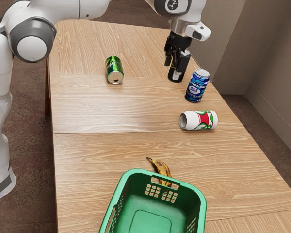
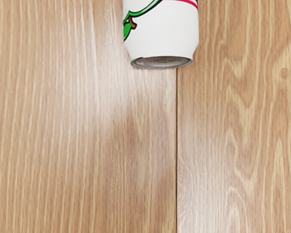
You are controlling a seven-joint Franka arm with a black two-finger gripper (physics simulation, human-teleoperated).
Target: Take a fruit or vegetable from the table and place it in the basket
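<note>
High over the table, my gripper [image 1: 173, 67] hangs in the exterior view with its fingers apart and nothing held between them. The banana [image 1: 162, 169], yellow with brown patches, lies against the far side of the green basket [image 1: 199, 198] in the exterior view; the basket's rim hides part of it. A small dark tip sits at the wrist view's lower right corner; I cannot tell for certain what it is.
A white can [image 1: 199, 120] lies on its side, also in the wrist view as a white can [image 2: 162, 31]. A blue can [image 1: 197, 86] and a dark can [image 1: 174, 76] stand upright. A green can [image 1: 114, 70] lies farther off on the wooden table [image 1: 102, 155].
</note>
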